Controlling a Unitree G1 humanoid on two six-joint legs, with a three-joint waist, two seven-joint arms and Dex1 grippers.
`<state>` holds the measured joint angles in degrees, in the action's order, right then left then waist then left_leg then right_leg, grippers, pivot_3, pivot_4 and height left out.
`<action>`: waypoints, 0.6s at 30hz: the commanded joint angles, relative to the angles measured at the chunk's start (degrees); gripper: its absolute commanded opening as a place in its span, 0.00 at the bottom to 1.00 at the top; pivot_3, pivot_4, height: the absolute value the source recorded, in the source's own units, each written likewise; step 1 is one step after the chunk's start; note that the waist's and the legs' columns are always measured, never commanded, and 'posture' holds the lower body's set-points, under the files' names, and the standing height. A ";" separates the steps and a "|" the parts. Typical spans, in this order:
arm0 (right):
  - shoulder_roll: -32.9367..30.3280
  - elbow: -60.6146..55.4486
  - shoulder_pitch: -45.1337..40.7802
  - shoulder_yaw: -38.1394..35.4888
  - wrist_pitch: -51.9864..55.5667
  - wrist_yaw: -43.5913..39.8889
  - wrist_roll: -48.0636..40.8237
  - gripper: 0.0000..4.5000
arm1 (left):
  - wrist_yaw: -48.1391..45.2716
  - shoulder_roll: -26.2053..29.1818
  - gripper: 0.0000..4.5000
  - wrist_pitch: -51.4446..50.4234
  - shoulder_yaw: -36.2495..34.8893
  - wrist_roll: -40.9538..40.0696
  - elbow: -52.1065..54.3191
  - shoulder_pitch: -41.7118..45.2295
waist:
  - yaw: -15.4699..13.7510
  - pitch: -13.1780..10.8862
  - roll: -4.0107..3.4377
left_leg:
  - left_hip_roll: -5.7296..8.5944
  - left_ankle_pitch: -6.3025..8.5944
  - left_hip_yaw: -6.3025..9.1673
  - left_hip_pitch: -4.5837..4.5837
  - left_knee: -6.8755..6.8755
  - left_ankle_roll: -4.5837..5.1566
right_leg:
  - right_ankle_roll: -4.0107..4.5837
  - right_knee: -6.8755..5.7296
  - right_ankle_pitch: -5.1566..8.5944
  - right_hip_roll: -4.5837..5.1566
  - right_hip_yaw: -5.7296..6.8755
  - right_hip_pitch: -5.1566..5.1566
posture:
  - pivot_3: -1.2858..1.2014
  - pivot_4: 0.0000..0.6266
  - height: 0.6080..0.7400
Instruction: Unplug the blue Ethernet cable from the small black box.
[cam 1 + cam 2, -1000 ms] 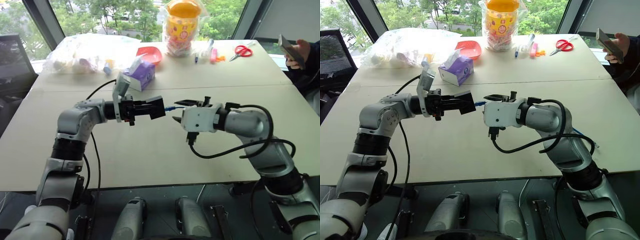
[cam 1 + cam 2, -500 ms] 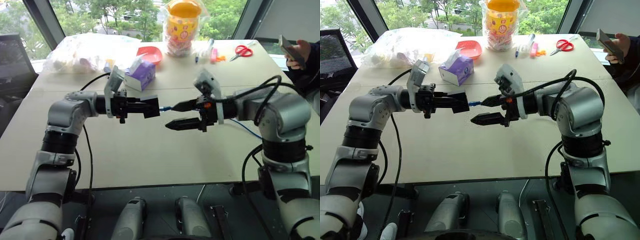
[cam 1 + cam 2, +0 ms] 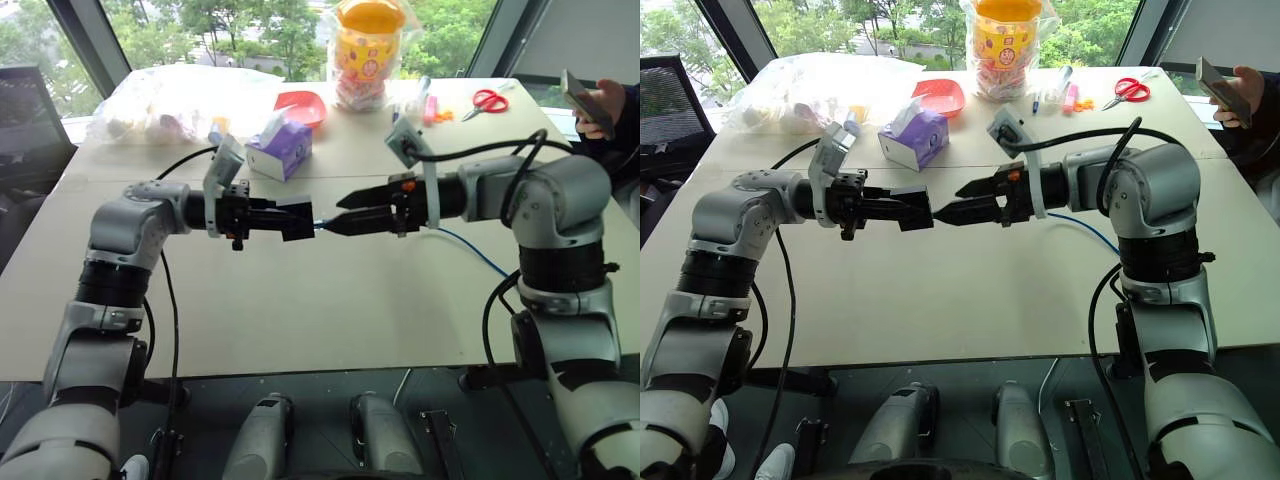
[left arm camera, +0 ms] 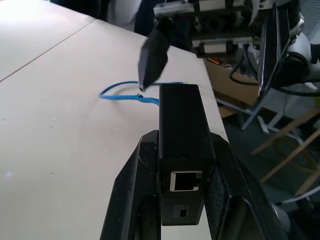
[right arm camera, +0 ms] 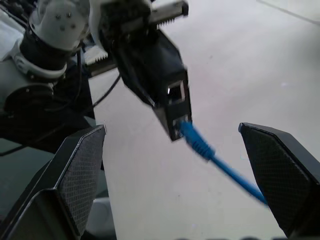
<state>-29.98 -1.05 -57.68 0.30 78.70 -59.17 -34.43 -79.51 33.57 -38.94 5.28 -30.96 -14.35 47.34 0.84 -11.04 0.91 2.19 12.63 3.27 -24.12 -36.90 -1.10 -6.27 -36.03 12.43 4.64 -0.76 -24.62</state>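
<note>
Blue Ethernet cable (image 5: pixel 200 145) sits plugged between the level, facing grippers.

Overhead stereo pair (plus close wrist-cams)

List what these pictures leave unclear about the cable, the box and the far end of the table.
- Thin light-blue Ethernet cable: its far end runs off the right wrist view's edge; the plug latch is blurred.
- Small matte-black plastic box: the left gripper, shut on it, covers its sides.
- Plug seating: in the left eye view, the open right gripper crowds it.
- Clear bag's contents: too small.
</note>
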 commanded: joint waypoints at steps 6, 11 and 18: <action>-1.49 -1.37 0.64 2.13 -2.08 1.56 -2.44 0.99 | -1.03 0.28 0.11 1.06 -0.72 -0.03 1.14 1.24 | 0.12 0.00 0.00 | 0.00 0.00 0.00 0.00 0.01 0.00 | -0.01 -0.01 0.00 0.00 0.00 -0.02 | 0.52 0.24 1.00; -1.61 -1.45 2.66 6.69 -6.02 2.01 -1.10 0.99 | -1.01 -0.02 0.11 0.00 -1.52 -0.99 0.63 2.34 | 0.15 0.00 0.00 | -0.01 0.00 -0.01 -0.01 0.00 0.01 | -0.01 -0.01 0.00 -0.02 0.01 -0.01 | 0.52 0.24 1.00; -1.71 -0.22 2.07 9.33 -8.01 1.67 -0.72 0.35 | -1.34 0.23 0.11 0.12 -1.09 -0.62 1.73 1.47 | 0.16 0.00 0.00 | -0.01 0.00 -0.01 -0.02 -0.01 0.01 | -0.02 -0.01 0.00 -0.03 0.01 -0.02 | 0.52 0.24 1.00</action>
<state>-31.43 -0.39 -54.10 10.17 71.35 -57.04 -34.55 -80.21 33.40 -39.35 5.37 -30.66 -14.44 48.18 1.00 -11.04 0.91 2.18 12.63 3.26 -24.14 -36.92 -1.09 -6.29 -36.04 12.43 4.61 -0.75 -24.64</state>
